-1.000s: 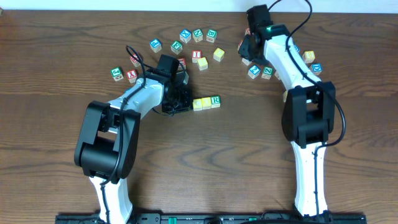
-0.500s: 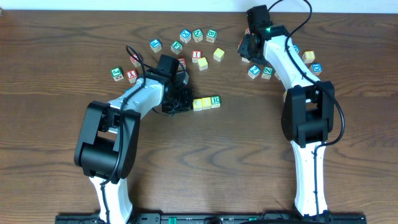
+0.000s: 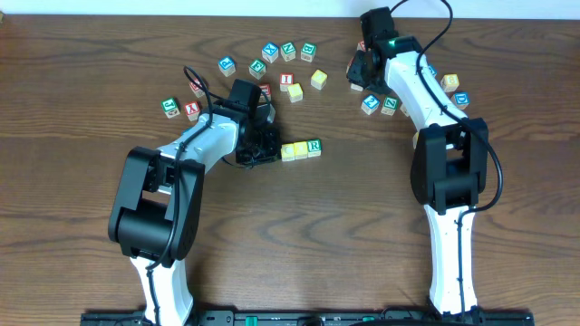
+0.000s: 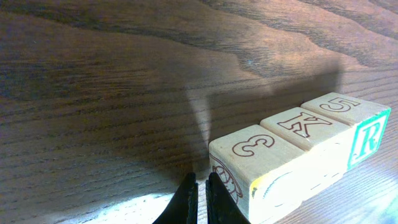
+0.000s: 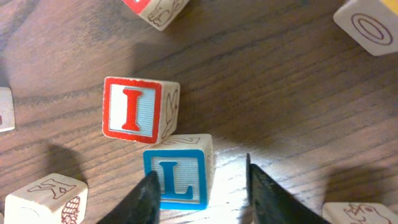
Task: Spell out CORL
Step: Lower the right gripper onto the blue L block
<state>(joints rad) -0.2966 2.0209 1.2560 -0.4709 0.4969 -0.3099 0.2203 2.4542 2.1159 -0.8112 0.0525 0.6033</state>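
Three wooden blocks stand in a row point(image 3: 302, 149), the right one showing a green R point(image 3: 314, 146). In the left wrist view the row point(image 4: 292, 143) shows 3, K and 5 on its long side and the R point(image 4: 368, 140) on top. My left gripper point(image 4: 200, 190) is shut and empty, its tips on the table at the row's left end point(image 3: 270, 151). My right gripper point(image 5: 202, 193) is open and straddles a blue L block point(image 5: 179, 177), which sits against the left finger. In the overhead view this gripper point(image 3: 356, 72) hides the L block.
A red I block point(image 5: 134, 109) touches the L block's upper left corner. An O block point(image 5: 370, 25) lies at the upper right and another block point(image 5: 43, 199) at the lower left. Loose letter blocks are scattered at the back point(image 3: 272, 52), left point(image 3: 170, 107) and right point(image 3: 450, 83).
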